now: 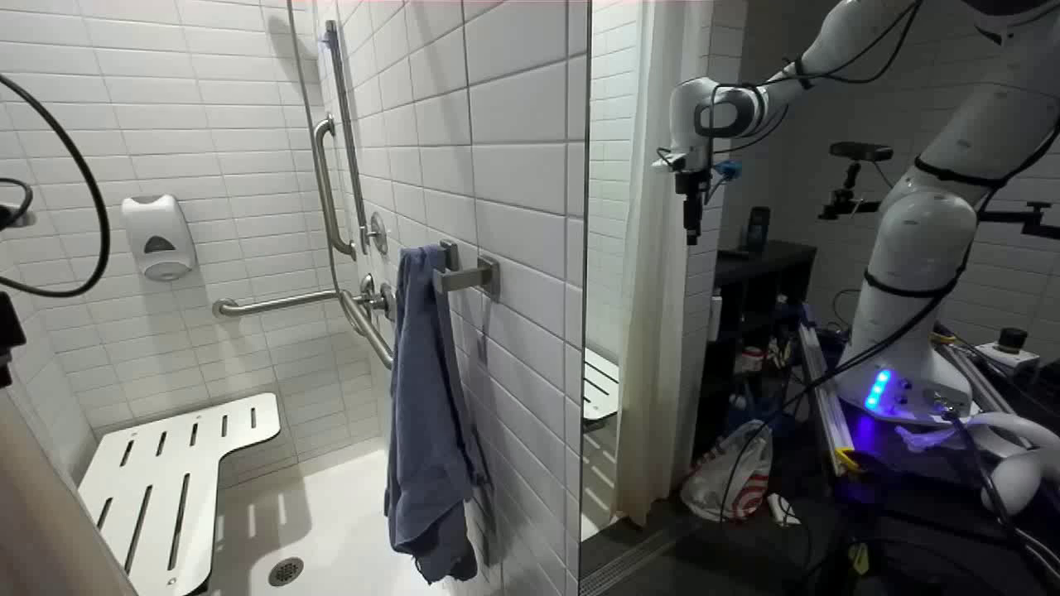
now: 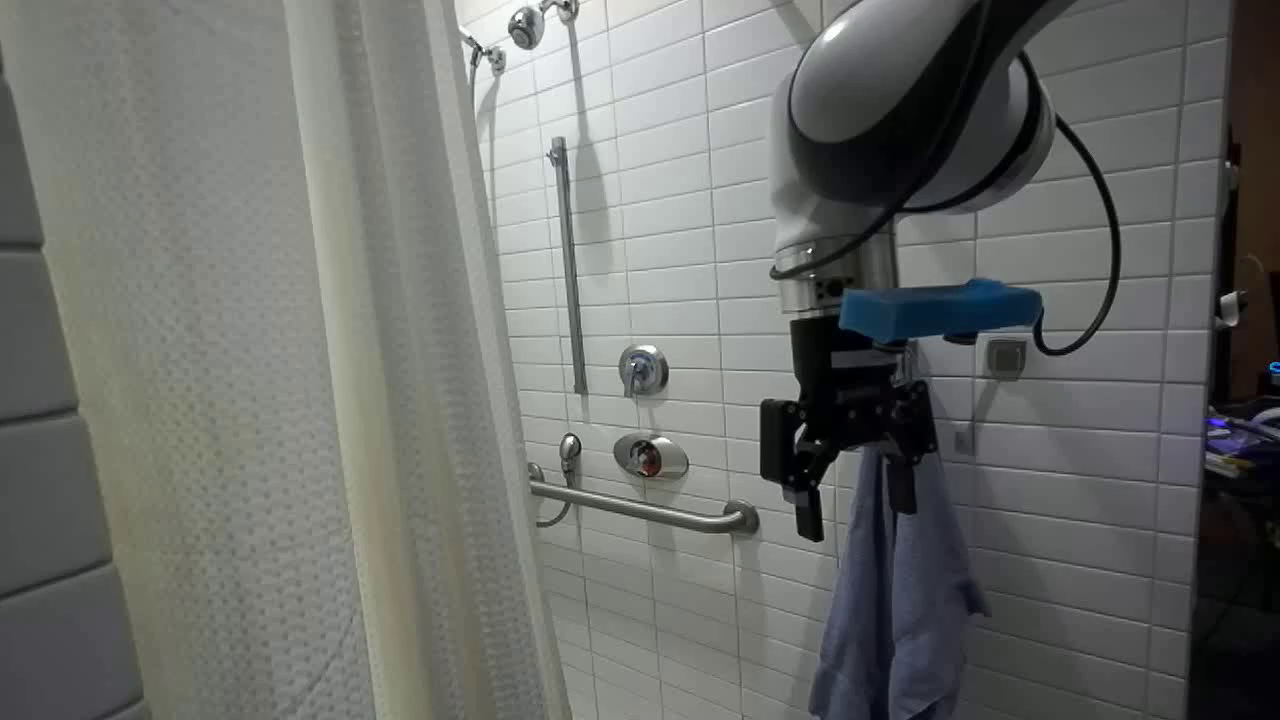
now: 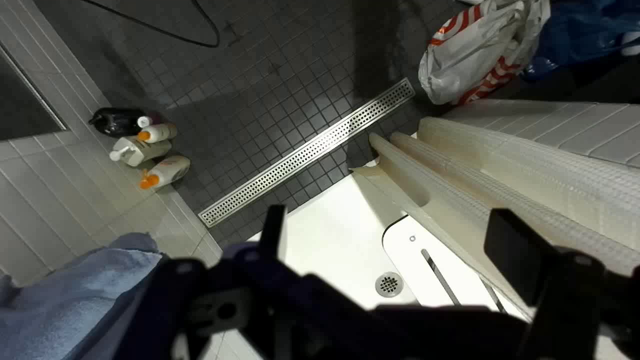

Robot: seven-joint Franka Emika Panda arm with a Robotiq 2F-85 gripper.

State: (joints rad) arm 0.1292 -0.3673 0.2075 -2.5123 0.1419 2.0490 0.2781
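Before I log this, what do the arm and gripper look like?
The arm is white and rounded with dark trim, black straps and cables, and blue lights low down. The gripper is black with two jointed fingers; a blue block sits above them.

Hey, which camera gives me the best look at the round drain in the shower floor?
The wrist view: it looks down past the open gripper and shows the round drain whole, its holes clear. In an exterior view the round drain looks smaller, at a slant, near the bottom edge. No further view shows it.
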